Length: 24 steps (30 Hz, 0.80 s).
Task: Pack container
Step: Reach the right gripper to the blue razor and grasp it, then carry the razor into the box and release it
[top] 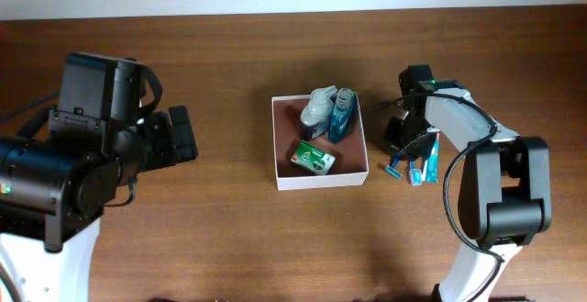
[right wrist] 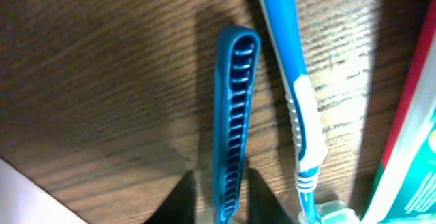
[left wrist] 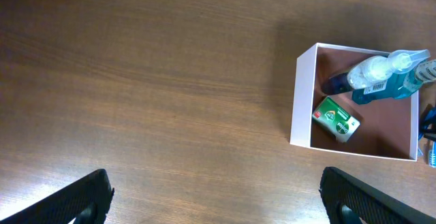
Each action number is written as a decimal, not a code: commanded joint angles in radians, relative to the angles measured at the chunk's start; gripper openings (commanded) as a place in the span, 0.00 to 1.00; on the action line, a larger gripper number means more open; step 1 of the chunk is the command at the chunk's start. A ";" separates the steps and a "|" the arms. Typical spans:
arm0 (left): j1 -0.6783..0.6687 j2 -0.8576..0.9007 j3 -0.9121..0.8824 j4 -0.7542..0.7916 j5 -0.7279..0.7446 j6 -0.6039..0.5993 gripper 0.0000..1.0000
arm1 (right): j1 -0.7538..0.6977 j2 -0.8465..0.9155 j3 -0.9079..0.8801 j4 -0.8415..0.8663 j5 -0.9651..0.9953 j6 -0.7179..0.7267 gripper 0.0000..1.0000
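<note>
The container (top: 320, 181) is a square white-walled box with a reddish-brown inside, at mid table. It holds a clear spray bottle (top: 317, 109), a blue bottle (top: 341, 117) and a green soap box (top: 313, 159). It also shows in the left wrist view (left wrist: 300, 101). My right gripper (right wrist: 222, 195) is just right of the box, its fingers closed in on the ribbed handle of a blue razor (right wrist: 231, 108) lying on the table. A blue-and-white toothbrush (right wrist: 294, 81) lies beside it. My left gripper (left wrist: 216, 197) is open and empty, far left of the box.
A toothpaste tube (right wrist: 412, 135) lies at the right edge, beyond the toothbrush; in the overhead view it (top: 431, 158) lies right of the razor head (top: 395, 169). The left arm's bulk (top: 83, 155) fills the table's left side. Bare wood lies between it and the box.
</note>
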 commanded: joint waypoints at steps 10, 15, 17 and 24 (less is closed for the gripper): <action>0.003 -0.008 0.005 0.000 -0.014 0.012 0.99 | 0.011 -0.094 0.230 -0.206 0.002 -0.066 0.04; 0.003 -0.008 0.005 0.000 -0.014 0.012 0.99 | 0.094 -0.190 0.402 -0.386 0.001 -0.079 0.04; 0.003 -0.008 0.005 0.000 -0.014 0.012 0.99 | 0.140 -0.219 0.410 -0.412 -0.002 -0.047 0.04; 0.003 -0.008 0.005 0.000 -0.014 0.012 1.00 | 0.338 -0.236 0.407 -0.480 -0.001 -0.124 0.04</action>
